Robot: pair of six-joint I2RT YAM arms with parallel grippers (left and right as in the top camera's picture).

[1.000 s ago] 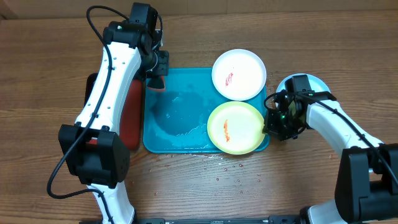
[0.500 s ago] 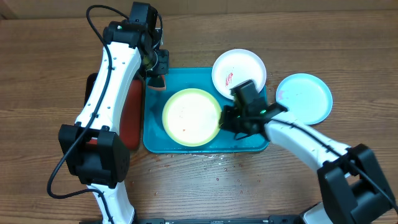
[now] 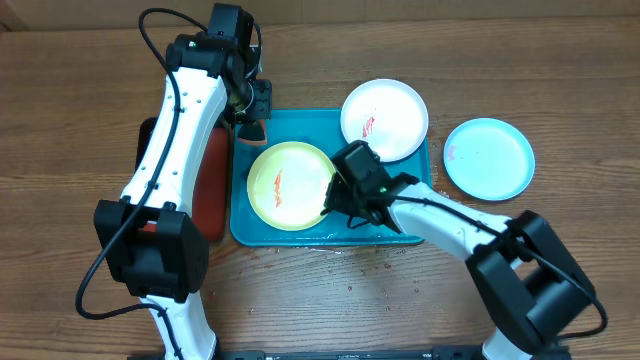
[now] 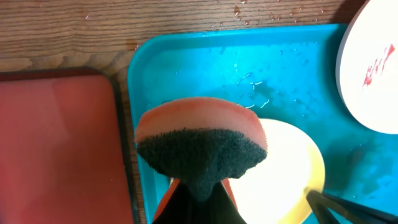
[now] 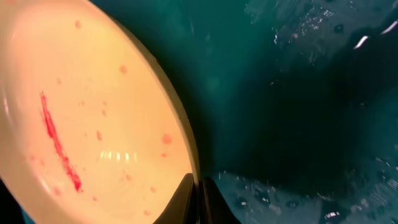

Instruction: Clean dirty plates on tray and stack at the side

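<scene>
The yellow-green plate (image 3: 288, 184) lies on the left half of the turquoise tray (image 3: 395, 222), with a red streak on it. My right gripper (image 3: 334, 196) is shut on its right rim; the rim shows between the fingers in the right wrist view (image 5: 198, 193). My left gripper (image 3: 252, 112) is shut on an orange sponge with a dark scrub pad (image 4: 202, 140), held just above the plate's far-left edge (image 4: 280, 174). The white plate (image 3: 384, 119), smeared red, sits at the tray's far right corner. The pale blue plate (image 3: 489, 157) lies on the table right of the tray.
A red tray with a black rim (image 3: 210, 185) lies left of the turquoise tray, partly under the left arm. Water drops wet the tray floor (image 4: 261, 74) and the wood near its front edge (image 3: 370, 280).
My right gripper has drawn the yellow-green plate from the tray's right front corner to its left half. The left arm with the sponge has stayed in place.
</scene>
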